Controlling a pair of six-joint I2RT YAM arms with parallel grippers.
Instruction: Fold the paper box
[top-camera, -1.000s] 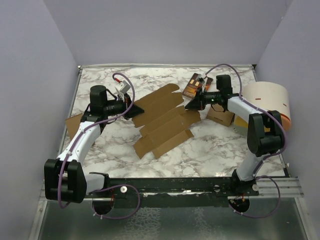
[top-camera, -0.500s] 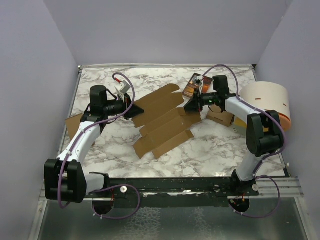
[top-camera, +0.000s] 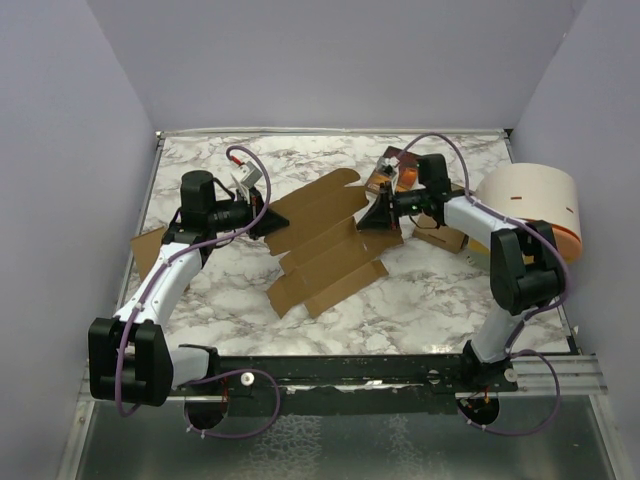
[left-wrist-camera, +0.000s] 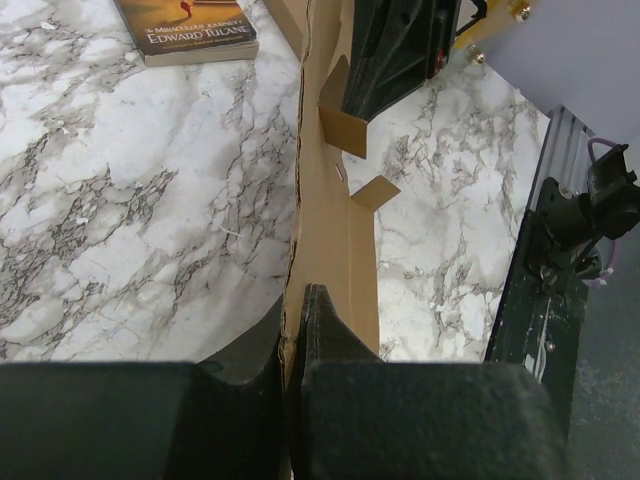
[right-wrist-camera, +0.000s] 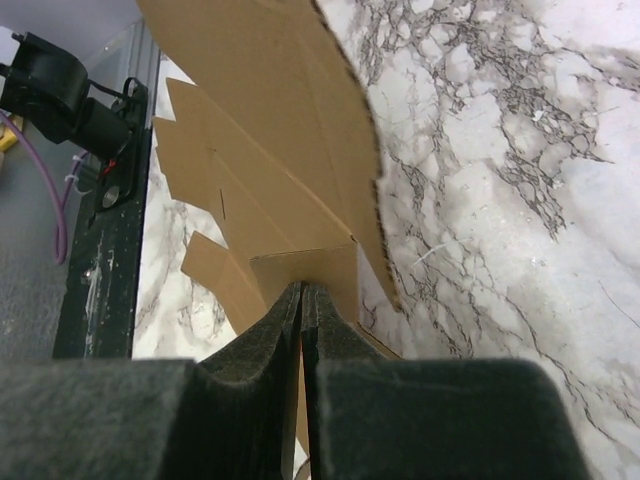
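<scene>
The paper box (top-camera: 325, 240) is a tan die-cut cardboard sheet held up at a tilt over the middle of the marble table. My left gripper (top-camera: 272, 222) is shut on its left edge; in the left wrist view the cardboard (left-wrist-camera: 335, 230) runs between my fingers (left-wrist-camera: 330, 330). My right gripper (top-camera: 383, 212) is shut and pushes with its fingertips against a flap at the box's right side. In the right wrist view the box (right-wrist-camera: 270, 130) spreads out beyond the gripper (right-wrist-camera: 302, 290), with the flap standing in front of the closed fingertips.
A dark reddish-brown booklet (top-camera: 385, 178) lies just behind the right gripper; it also shows in the left wrist view (left-wrist-camera: 190, 30). A round white drum (top-camera: 530, 205) stands at the right. Cardboard scraps lie at the right (top-camera: 440, 235) and the left edge (top-camera: 148, 245).
My right gripper has moved left toward the box's middle, pushing the right flap with it and tipping it up. The left arm has not moved.
</scene>
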